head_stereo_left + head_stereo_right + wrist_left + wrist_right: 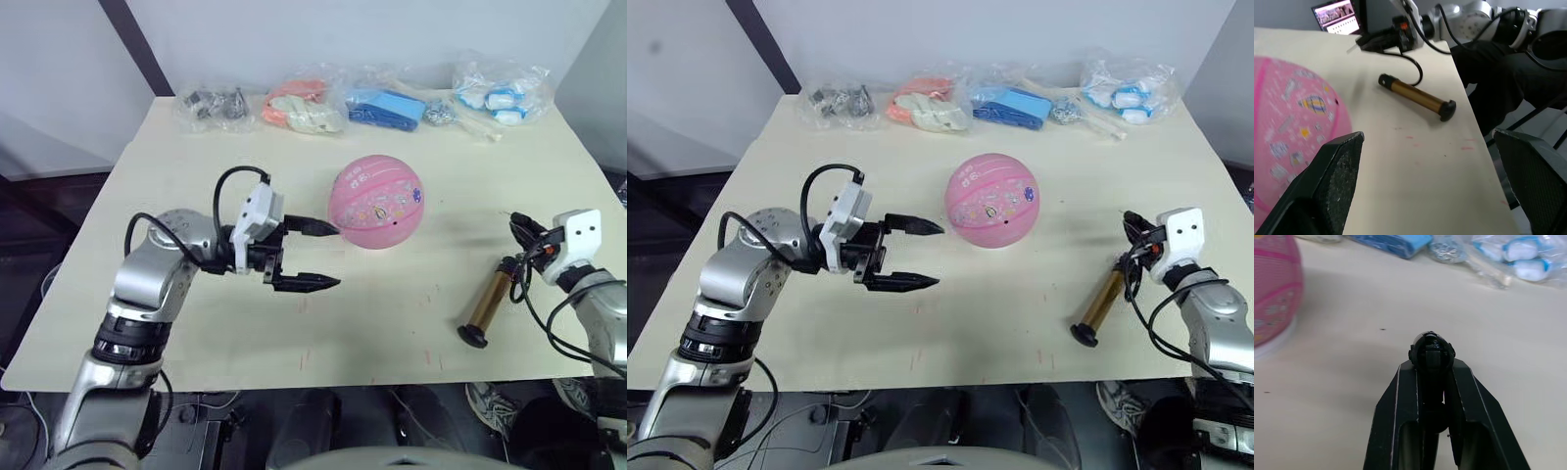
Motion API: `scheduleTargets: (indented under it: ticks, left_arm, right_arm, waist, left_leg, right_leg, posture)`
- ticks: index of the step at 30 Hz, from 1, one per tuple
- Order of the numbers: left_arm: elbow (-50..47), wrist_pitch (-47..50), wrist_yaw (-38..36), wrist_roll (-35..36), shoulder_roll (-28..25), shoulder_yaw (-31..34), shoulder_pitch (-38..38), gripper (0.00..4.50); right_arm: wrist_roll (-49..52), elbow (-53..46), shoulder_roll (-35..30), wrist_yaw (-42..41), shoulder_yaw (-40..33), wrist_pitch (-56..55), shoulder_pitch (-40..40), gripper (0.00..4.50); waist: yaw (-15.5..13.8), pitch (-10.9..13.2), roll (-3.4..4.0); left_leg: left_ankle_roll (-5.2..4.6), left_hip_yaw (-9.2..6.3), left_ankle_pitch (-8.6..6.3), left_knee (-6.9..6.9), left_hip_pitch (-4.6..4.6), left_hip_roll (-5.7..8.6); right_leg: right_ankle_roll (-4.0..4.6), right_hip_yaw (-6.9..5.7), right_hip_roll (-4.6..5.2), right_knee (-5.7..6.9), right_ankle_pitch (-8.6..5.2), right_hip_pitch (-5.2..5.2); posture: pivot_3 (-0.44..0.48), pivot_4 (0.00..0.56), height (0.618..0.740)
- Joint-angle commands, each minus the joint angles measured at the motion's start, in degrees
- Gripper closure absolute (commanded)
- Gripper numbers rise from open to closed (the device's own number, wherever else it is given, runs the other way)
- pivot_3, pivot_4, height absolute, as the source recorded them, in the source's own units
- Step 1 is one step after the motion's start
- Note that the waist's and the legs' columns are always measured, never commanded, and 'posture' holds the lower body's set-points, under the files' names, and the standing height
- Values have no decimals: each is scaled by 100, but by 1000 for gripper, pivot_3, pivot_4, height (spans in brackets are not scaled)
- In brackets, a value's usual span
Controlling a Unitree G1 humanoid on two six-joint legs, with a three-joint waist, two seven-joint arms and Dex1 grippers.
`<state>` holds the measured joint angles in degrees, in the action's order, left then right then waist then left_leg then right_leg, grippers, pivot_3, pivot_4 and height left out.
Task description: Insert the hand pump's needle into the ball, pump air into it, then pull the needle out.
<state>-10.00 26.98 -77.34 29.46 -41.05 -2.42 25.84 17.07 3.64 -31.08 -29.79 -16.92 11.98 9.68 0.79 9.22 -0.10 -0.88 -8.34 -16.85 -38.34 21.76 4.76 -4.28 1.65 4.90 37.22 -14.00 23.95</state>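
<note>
The pink ball (376, 201) sits just above the middle of the left eye frame on the cream table (196, 333), its cartoon prints facing the camera. Left of centre, the left gripper (315, 255) has its two black fingers spread wide and holds nothing; the upper fingertip (321, 228) ends just beside the ball's left side, though whether it touches cannot be told, and the lower one lies over bare tabletop.

At the lower right of the frame the hand pump (489, 306) lies on the table, its gold-bronze barrel slanting toward the table's near edge, with a black cap at each end. Its thin black hose (522, 269) loops up to the right gripper (1432, 356) at the right edge. In the right wrist view those fingers are clamped on a small black fitting (1432, 348) at the hose's tip; the needle itself cannot be made out.

Along the top of the frame lie clear bags (304, 103) of small items, well apart from the ball.
</note>
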Motion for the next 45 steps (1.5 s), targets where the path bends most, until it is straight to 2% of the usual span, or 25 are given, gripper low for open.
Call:
scheduleTargets:
  ticks: [1, 9, 20, 26, 30, 35, 42, 45]
  left_arm:
    - [-208, -134, 68, 109, -88, 218, -130, 0]
    - [-433, -114, 333, 218, -38, 226, -298, 0]
    - [-472, -190, 216, 429, -93, 220, -289, 0]
    - [-396, -244, 191, 381, -62, 160, -205, 0]
    - [-390, -250, 201, 384, -9, 121, -195, 0]
    - [-388, -241, 183, 417, 9, 134, -187, 0]
    - [-323, -331, 100, 376, -9, 111, -201, 0]
    - [-322, -349, 66, 374, -18, 107, -216, 0]
  right_arm:
    - [34, 107, -103, -86, -135, -163, 81, 4424]
    - [162, 555, -165, 219, -504, -47, 224, 4424]
    - [55, 641, -270, 616, -818, 110, -46, 4424]
    - [-418, 1084, -367, 1494, -967, -155, 123, 4424]
    - [-415, 1194, -316, 1594, -976, -447, 314, 4424]
    - [41, 974, -93, 1486, -1019, 184, 318, 4424]
    - [338, 498, 0, 1393, -1030, 854, -75, 4424]
    - [341, 489, -61, 1534, -1197, 973, -147, 2981]
  waist:
    - [1, 0, 1]
    - [-4, 0, 1]
    - [7, 0, 1]
    - [9, 0, 1]
    - [37, 0, 1]
    - [39, -1, 0]
    - [21, -1, 2]
    - [20, -1, 2]
  left_leg:
    - [0, 1, 0, 0, -1, 0]
    - [0, 6, 0, -6, -2, 1]
    - [0, 22, 0, -10, -11, 1]
    - [-1, 39, 1, -11, -22, 2]
    - [-2, 53, 1, -10, -28, 2]
    - [-3, 61, 1, -10, -36, -2]
    - [-4, 62, 0, -10, -35, -4]
    - [-4, 63, 0, -10, -36, -3]
  right_leg:
    - [0, 1, 0, 3, 0, 0]
    - [1, 6, 2, 17, 0, 1]
    - [1, 22, 1, 39, 0, 3]
    - [1, 42, 0, 52, 1, 3]
    - [1, 59, -2, 58, 1, 7]
    - [0, 70, -6, 63, 1, 6]
    - [0, 73, -7, 61, 1, 6]
    - [0, 73, -8, 62, 1, 6]
  posture:
    - [0, 150, 740]
    - [0, 150, 740]
    - [0, 150, 740]
    - [0, 150, 740]
    - [0, 150, 740]
    - [0, 150, 740]
    - [0, 150, 740]
    - [0, 150, 740]
